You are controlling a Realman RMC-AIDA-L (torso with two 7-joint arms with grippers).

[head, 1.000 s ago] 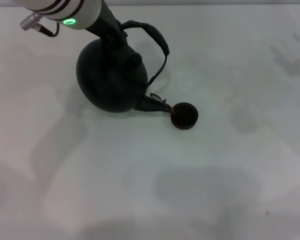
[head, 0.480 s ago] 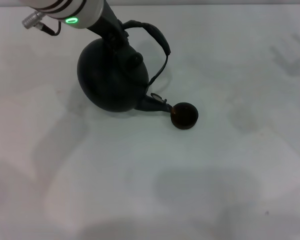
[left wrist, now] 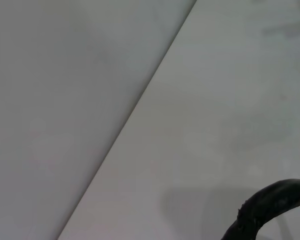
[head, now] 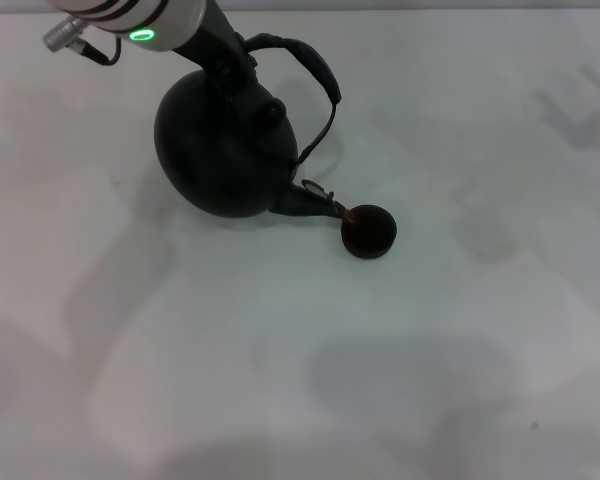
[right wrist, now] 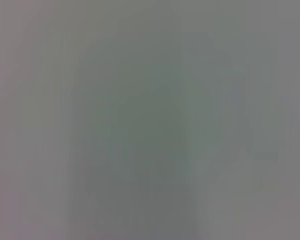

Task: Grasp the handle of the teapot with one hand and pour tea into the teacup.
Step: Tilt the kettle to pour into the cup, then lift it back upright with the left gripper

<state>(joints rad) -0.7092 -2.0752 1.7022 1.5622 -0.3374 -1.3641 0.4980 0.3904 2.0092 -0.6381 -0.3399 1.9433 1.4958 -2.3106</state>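
Note:
The black round teapot [head: 220,150] is tilted in the head view at upper left, and its short spout [head: 315,205] points down-right, its tip at the rim of the teacup [head: 369,231]. The small dark teacup stands on the white table right of the pot. My left gripper [head: 230,58] reaches in from the top left and is shut on the near end of the arched handle [head: 315,68], above the knobbed lid [head: 271,111]. A piece of the handle also shows in the left wrist view [left wrist: 270,205]. My right gripper is out of view.
The white table [head: 430,350] spreads to the right and front of the pot and cup. The left wrist view shows the table's edge [left wrist: 140,100] against a grey wall. The right wrist view shows only a blank grey surface.
The teapot and my left gripper have hardly moved, and its spout tip is still at the teacup's rim. The teacup has not moved.

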